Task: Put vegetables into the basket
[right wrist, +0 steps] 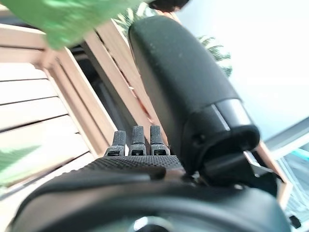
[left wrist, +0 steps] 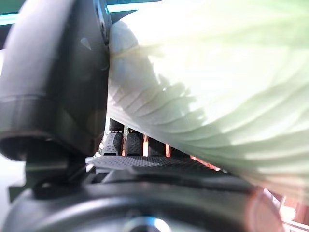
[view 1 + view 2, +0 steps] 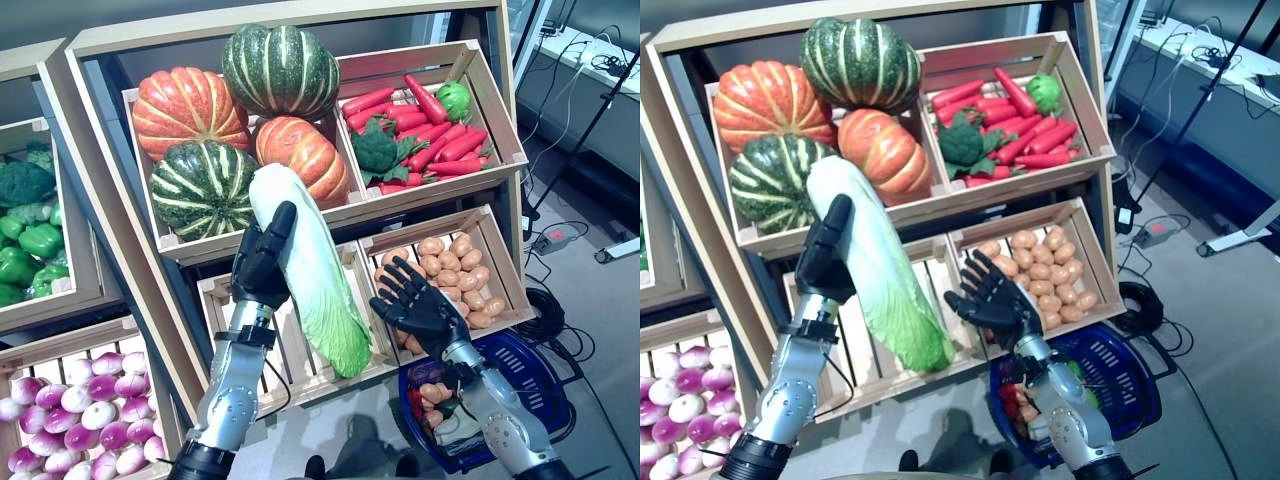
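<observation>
My left hand (image 3: 262, 258) is shut on a long napa cabbage (image 3: 305, 265), white at the top and green at the lower end. It holds the cabbage upright in front of the wooden stand; the cabbage also shows in the left wrist view (image 2: 207, 87). My right hand (image 3: 420, 305) is open with fingers spread, just right of the cabbage's green end and above the blue basket (image 3: 545, 385). The basket stands on the floor at the lower right and holds small brown round vegetables (image 3: 435, 392) and something red.
The wooden stand (image 3: 300, 215) with slanted crates rises right behind both hands. A second stand (image 3: 60, 300) is at the left. Cables and a power strip (image 3: 553, 240) lie on the floor to the right of the basket.
</observation>
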Robot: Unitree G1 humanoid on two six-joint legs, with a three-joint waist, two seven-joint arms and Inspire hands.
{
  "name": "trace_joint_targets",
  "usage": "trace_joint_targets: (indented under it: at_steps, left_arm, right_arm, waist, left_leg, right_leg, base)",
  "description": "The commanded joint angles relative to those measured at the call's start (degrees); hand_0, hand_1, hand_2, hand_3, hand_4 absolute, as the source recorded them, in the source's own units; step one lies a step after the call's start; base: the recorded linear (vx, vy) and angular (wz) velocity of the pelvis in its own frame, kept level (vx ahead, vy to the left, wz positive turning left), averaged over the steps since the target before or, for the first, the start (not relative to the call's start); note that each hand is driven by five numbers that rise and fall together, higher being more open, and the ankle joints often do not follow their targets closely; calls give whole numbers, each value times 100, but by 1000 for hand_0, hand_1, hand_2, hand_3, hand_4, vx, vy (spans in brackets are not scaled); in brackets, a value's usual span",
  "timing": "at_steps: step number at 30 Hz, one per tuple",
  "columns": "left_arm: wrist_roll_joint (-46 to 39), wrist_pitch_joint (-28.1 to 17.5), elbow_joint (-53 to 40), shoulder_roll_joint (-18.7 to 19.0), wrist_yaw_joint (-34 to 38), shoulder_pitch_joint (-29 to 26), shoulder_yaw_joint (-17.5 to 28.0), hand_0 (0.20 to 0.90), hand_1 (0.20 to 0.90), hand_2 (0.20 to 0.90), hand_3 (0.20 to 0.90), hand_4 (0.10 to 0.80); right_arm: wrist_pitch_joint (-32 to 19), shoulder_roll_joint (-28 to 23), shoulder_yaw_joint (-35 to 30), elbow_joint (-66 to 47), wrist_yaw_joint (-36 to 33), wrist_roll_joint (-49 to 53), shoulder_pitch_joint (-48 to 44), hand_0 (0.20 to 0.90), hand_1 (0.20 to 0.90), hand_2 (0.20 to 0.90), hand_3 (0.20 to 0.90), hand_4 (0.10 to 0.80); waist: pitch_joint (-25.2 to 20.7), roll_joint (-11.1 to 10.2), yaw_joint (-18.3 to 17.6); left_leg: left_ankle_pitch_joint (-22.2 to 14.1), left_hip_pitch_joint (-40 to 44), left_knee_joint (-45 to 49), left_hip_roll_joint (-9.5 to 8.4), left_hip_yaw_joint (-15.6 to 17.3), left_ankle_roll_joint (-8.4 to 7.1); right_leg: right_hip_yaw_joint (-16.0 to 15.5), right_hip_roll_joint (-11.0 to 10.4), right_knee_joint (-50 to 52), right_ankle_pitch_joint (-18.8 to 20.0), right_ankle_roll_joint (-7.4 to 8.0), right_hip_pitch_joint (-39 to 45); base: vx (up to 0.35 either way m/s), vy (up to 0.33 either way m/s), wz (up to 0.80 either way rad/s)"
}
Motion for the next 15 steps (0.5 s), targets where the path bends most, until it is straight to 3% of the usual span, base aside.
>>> trace_joint_targets:
  at_steps: [1,7,15]
  left_arm:
    - [872,-487,-254,242,-82,-598,299,300,300,300,300,400]
    - [1787,-674,-293,537,82,-654,317,300,300,300,300,400]
    - [2275,-865,-218,746,111,-734,213,300,300,300,300,400]
  right_arm:
    - [-651,91,-341,-870,-87,-363,-453,900,900,900,900,800]
    - [-94,-255,-282,-1044,394,-125,-446,900,900,900,900,800]
    - [666,-620,20,-1070,1061,119,-513,900,900,900,900,800]
  waist:
    - [-280,-299,-29]
    - [-264,-317,-23]
    - [-278,-358,12]
  left_leg:
    - [-302,16,10,-52,-14,-20]
    - [-294,11,10,-51,-23,-27]
    - [-275,-1,10,-50,-52,-49]
  right_leg:
    - [-42,-118,30,11,-90,269]
    - [-45,-106,30,7,-87,268]
    - [-82,-106,30,8,-87,281]
  base:
    - [0,0,0]
    - [0,0,0]
    - [0,0,0]
